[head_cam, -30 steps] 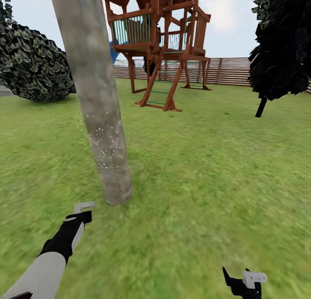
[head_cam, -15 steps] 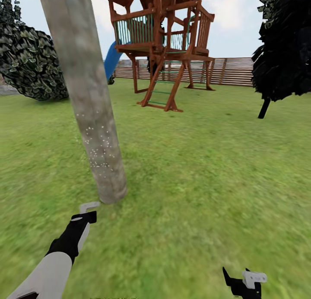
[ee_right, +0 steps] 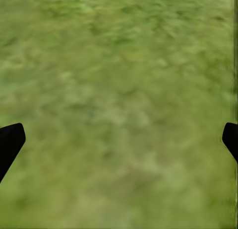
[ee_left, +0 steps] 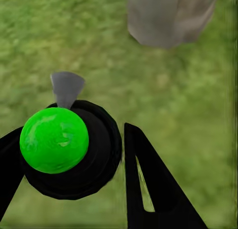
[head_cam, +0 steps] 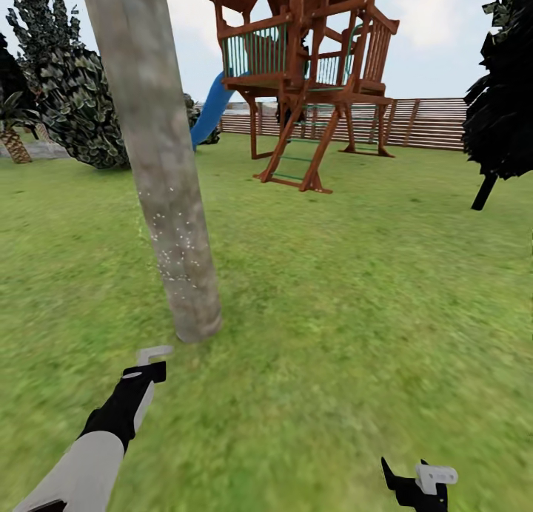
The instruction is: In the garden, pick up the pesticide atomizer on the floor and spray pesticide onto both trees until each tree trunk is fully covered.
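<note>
A: Where is the pesticide atomizer point(ee_left: 64, 144)?
B: Clamped between the fingers of the left gripper point(ee_left: 74, 154) — a black body with a green cap and a grey nozzle. In the head view its pale nozzle point(head_cam: 152, 354) points toward the base of the tree trunk point(head_cam: 159, 164), which stands near, just ahead on the left.

A: And the right gripper point(ee_right: 119, 139)?
B: Spread wide over bare lawn point(ee_right: 119, 65), holding nothing.

A: How covered is the trunk?
B: Pale specks mark a middle band only; the upper bark looks untouched. The second tree point(head_cam: 503, 90) stands far right, well apart.

A: What could go wrong?
B: Probably uneven coverage — the nozzle sits low, so spray may miss the higher bark or fall on grass. A loose grip could also tilt the atomizer off aim.
</note>
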{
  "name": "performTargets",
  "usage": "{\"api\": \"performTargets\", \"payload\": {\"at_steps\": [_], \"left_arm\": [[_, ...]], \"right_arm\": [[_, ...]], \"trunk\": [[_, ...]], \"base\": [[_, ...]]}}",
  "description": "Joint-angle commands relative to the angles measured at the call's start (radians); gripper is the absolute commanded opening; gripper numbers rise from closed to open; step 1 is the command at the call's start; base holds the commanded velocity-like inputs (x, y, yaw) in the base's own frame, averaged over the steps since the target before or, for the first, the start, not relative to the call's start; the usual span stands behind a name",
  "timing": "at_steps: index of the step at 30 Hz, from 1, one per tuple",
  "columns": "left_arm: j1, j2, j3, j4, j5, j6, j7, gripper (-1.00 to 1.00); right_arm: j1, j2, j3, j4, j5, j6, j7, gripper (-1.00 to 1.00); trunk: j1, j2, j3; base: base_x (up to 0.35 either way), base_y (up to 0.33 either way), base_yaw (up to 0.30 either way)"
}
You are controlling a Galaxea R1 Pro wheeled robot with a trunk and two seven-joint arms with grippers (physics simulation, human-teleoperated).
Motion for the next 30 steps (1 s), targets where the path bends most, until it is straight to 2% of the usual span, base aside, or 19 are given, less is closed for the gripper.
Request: {"api": "performTargets", "payload": {"at_steps": [1,14,30], "left_arm": [[-0.001,-0.001,0.003,-0.002,-0.011,0.007,-0.001,-1.0],[-0.001,-0.002,0.003,0.0,-0.011,0.006,-0.001,-1.0],[-0.001,-0.009,0.003,0.001,-0.012,0.006,-0.001,-1.0]], "right_arm": [[-0.001,0.0,-0.009,0.001,0.002,-0.002,0.009,1.0],[-0.001,0.001,-0.009,0.002,0.002,-0.002,0.009,1.0],[-0.001,0.001,-0.009,0.002,0.002,-0.002,0.009,1.0]], "trunk": [[0.0,0.0,-0.001],[0.0,0.0,-0.001],[0.0,0.0,-0.001]], "base": [[0.078,-0.274,0.002],[0.104,-0.273,0.033],[0.112,-0.273,0.265]]}}
